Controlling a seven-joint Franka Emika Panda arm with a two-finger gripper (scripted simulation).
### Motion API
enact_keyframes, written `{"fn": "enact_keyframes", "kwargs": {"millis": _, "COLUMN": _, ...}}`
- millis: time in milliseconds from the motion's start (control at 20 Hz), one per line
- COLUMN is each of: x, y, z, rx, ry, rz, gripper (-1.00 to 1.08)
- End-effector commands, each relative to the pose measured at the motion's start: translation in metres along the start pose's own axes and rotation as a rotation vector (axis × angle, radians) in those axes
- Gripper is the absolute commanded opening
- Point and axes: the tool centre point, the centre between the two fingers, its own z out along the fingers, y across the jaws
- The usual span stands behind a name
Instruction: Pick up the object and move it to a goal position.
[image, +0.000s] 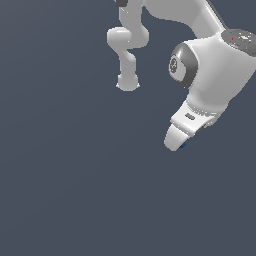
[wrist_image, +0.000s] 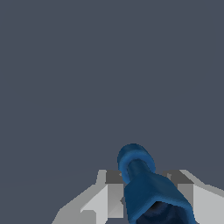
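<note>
The object (wrist_image: 146, 186) is a small blue piece with a rounded end and a wider, darker body. In the wrist view it sits between my two white-grey fingers (wrist_image: 107, 194), which press on its sides. My gripper (wrist_image: 146, 197) is shut on it. In the exterior view only a sliver of the blue object (image: 183, 145) peeks out beside the white fingertip, and my gripper (image: 176, 141) hangs tilted toward the exterior view's left over the plain grey ground. Most of the object is hidden there by the finger.
The white arm's links and base (image: 127, 82) stand farther back in the exterior view. Flat dark grey ground (image: 75, 175) fills everything else; no goal marker shows.
</note>
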Motion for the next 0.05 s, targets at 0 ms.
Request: {"fn": "enact_keyframes", "kwargs": {"millis": 0, "x": -0.0003, "y": 0.0006, "z": 0.0003, "rx": 0.000, "ry": 0.000, "rz": 0.000, "gripper": -1.00}}
